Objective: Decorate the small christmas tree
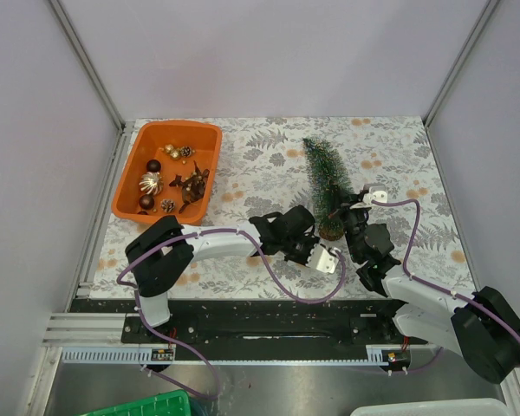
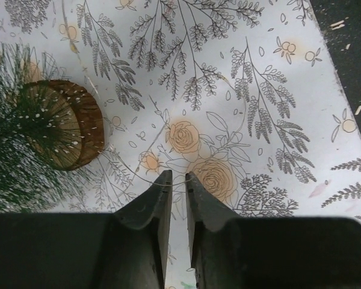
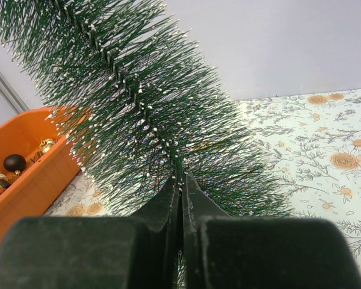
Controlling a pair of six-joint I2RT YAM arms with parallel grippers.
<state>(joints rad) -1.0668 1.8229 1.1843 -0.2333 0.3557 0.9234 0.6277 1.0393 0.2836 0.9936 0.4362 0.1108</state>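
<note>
The small christmas tree [image 1: 326, 176] has dark green bristles with white tips and a round brown base [image 1: 331, 230]. It leans toward the far left on the patterned table. My right gripper [image 1: 347, 211] is shut on its stem low among the bristles, as the right wrist view [image 3: 180, 176] shows, with the tree [image 3: 126, 90] rising up and to the left. My left gripper [image 2: 179, 176] hovers over the table just left of the tilted wooden base [image 2: 66, 123]. Its jaws stand a narrow gap apart, and a thin thread lies across the tips. In the top view it [image 1: 315, 239] is beside the base.
An orange tray [image 1: 128, 189] at the far left holds several gold and brown ornaments [image 1: 152, 183]; it also shows in the right wrist view [image 3: 30, 174]. Purple walls enclose the table on three sides. Cables loop from both arms near the front edge.
</note>
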